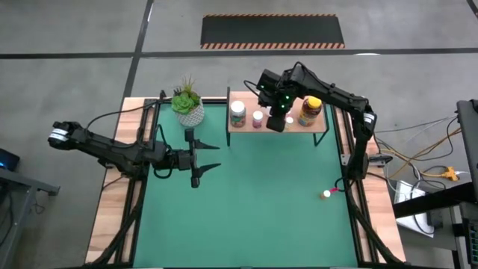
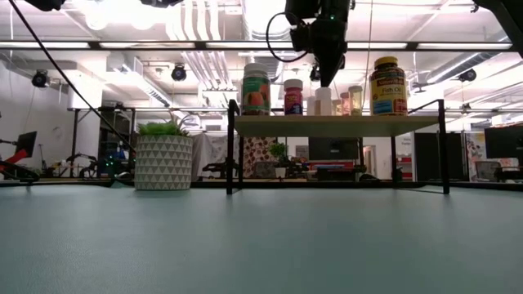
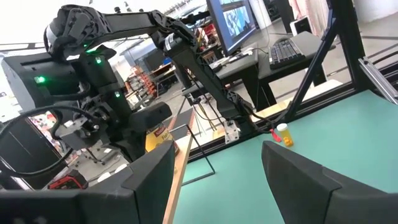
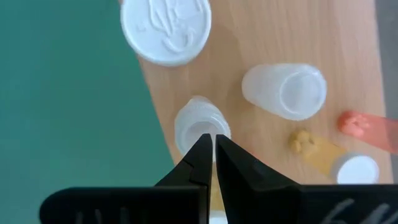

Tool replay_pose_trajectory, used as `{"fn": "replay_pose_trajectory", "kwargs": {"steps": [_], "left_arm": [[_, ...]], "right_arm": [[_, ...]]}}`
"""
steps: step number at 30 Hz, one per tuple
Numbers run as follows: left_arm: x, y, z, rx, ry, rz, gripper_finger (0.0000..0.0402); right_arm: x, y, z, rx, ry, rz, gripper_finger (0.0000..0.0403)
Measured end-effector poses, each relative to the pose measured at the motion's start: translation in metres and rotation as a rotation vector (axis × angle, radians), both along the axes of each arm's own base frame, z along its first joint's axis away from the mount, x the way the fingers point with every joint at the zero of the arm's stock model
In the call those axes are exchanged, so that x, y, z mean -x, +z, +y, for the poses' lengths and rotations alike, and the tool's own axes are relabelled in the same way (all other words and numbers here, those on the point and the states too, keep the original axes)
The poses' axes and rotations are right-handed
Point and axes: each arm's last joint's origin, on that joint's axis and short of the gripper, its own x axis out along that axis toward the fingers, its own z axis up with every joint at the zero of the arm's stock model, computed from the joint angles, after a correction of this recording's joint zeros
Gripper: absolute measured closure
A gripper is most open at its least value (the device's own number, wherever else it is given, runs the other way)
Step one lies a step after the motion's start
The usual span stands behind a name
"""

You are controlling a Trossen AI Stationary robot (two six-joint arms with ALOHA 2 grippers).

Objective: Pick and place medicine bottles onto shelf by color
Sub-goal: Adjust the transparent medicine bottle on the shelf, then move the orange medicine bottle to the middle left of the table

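Only the right wrist view shows the right claw (image 4: pixel 212 144) clenched, empty, above a small clear bottle (image 4: pixel 200 124) near the shelf (image 4: pixel 261 68) edge. Left claw (image 1: pixel 200 157) hangs released over open desk (image 1: pixel 261 202).

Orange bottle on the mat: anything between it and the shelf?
Nothing visible. The orange bottle lies on the mat by the right edge; bare mat runs from it to the shelf. The right gripper hangs over the shelf's front edge among the bottles there, fingers shut.
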Motion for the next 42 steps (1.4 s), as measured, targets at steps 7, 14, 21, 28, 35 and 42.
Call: {"fn": "replay_pose_trajectory", "kwargs": {"steps": [7,14,21,28,35,42], "left_arm": [[0.000,0.000,0.000,0.000,0.000,0.001,0.0178],[0.000,0.000,0.000,0.000,-0.001,0.001,0.0178],[0.000,0.000,0.000,0.000,-0.001,0.001,0.0178],[0.000,0.000,0.000,0.000,-0.001,0.001,0.0178],[0.000,0.000,0.000,0.001,-0.001,0.001,0.0178],[0.000,-0.001,0.000,0.002,-0.001,0.004,0.0178]], "right_arm": [[-0.004,-0.002,0.002,0.003,0.009,-0.026,0.0390],[-0.005,-0.002,0.002,0.005,0.013,-0.031,0.0390],[-0.005,0.002,0.002,0.014,0.023,-0.039,0.0390],[-0.005,0.007,0.002,0.030,0.027,-0.056,0.0390],[-0.005,0.007,0.002,0.038,0.027,-0.053,0.0390],[-0.001,0.014,0.005,0.103,0.027,-0.054,0.0390]]}}
